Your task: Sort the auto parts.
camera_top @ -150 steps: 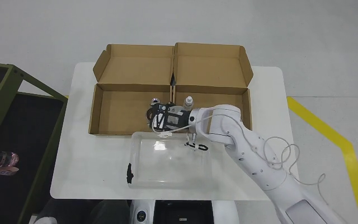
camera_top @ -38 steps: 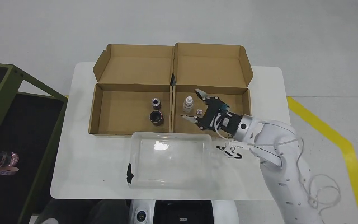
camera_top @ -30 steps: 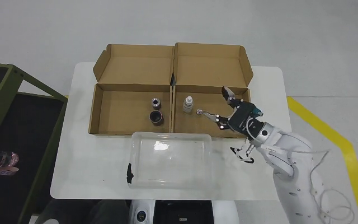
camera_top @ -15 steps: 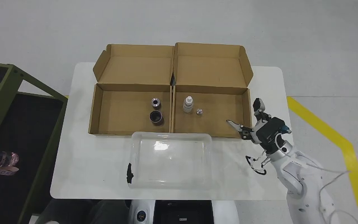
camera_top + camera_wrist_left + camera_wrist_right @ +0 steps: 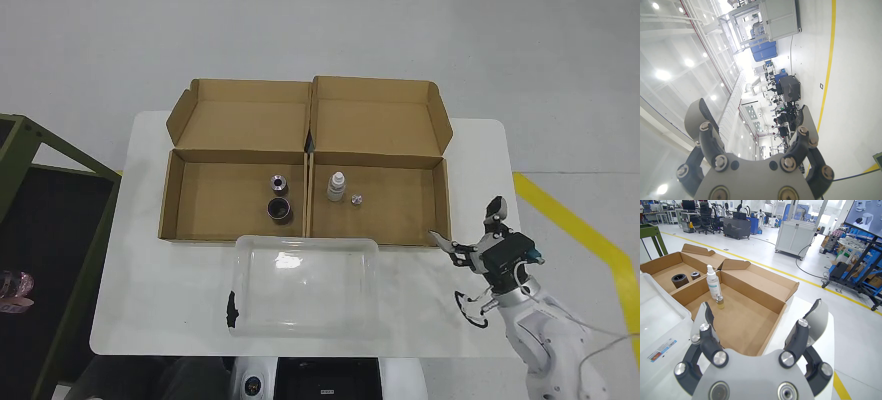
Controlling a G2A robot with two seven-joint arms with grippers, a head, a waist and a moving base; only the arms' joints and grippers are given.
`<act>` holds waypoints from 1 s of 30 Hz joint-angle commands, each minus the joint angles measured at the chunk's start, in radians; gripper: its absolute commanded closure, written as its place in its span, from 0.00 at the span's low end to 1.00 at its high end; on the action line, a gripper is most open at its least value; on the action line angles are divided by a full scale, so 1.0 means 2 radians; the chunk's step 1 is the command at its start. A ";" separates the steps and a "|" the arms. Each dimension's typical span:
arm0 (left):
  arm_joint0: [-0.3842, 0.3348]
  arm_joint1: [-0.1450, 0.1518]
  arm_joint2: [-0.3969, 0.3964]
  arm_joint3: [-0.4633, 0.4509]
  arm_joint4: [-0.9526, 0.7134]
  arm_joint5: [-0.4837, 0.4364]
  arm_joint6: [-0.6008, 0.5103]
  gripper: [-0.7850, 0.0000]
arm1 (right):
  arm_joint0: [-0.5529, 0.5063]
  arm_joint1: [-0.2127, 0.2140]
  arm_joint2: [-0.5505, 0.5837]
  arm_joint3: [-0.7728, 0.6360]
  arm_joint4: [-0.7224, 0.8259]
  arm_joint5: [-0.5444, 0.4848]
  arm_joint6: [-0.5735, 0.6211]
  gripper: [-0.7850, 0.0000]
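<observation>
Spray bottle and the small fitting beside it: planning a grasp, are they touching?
Apart. Top view shows bare box floor between spray bottle and fitting.

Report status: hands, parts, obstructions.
Right hand open beside right box; left hand open, aimed off-table. Big sleeve, small sleeve in left box; bottle, fitting in right box. Nothing blocking.

Top view: small part (image 5: 357,198) beside the spray bottle (image 5: 339,184) in the right box (image 5: 441,200), too small to tell its form. A dark bit (image 5: 231,309) sits on the clear bin's (image 5: 305,240) left wall, cannot tell what. Green rack (image 5: 60,142) cut by the left edge; right arm (image 5: 545,335) runs out at the bottom edge.

Right wrist view: bin cut by the left edge; label (image 5: 661,347) print too small to read. Small part hides the bottle's foot. One finger (image 5: 706,315) of the right gripper (image 5: 762,304) covers part of the box floor.

Left wrist view: left gripper's (image 5: 753,105) palm cut by the bottom edge; far workstations (image 5: 783,117) too small to make out.
</observation>
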 commanded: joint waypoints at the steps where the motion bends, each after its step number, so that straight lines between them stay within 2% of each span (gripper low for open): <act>1: 0.000 0.000 0.000 0.000 0.000 0.000 0.000 0.00 | -0.003 0.000 0.001 0.005 0.000 0.002 -0.006 0.00; 30: 0.000 0.000 0.000 0.000 0.000 0.000 0.000 0.00 | -0.011 0.002 0.004 0.010 -0.001 0.006 -0.016 0.00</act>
